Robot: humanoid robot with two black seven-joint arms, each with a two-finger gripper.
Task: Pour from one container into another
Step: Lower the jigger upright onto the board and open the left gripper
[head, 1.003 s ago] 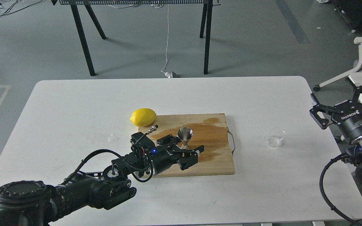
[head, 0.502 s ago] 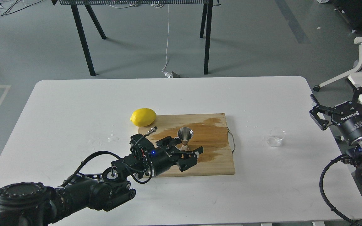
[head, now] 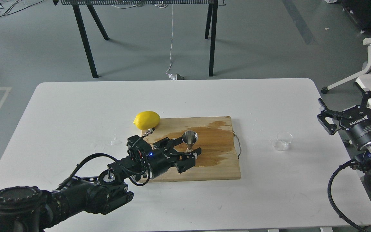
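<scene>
- The left claw [head: 185,154] hangs low over the near half of the wooden cutting board [head: 219,167], fingers apart and holding nothing, just beside the foot of the steel jigger [head: 189,140]. One finger shows on the near side of the jigger's base; I cannot tell whether it touches.
- The jigger stands upright near the middle of the board, in a dark wet stain [head: 213,146]. Its narrow waist and small foot make it tippy; a sideways brush from that claw could knock it over or skate it across the damp wood.
- Closing on the sloped, polished cone risks it squirting out of the fingers.
- The right claw [head: 354,111] is raised off the table's right edge, fingers spread wide and empty, well apart from everything.
- The small clear cup [head: 282,140] sits on the white table [head: 76,106] right of the board, near that claw. It is low and light, so a wide grip may push it instead of seizing it. Whether it holds liquid cannot be seen.
- Water drops on the table near the cup may let it slide.
- The lemon [head: 146,120] rests at the board's far left corner; it may roll if nudged.
</scene>
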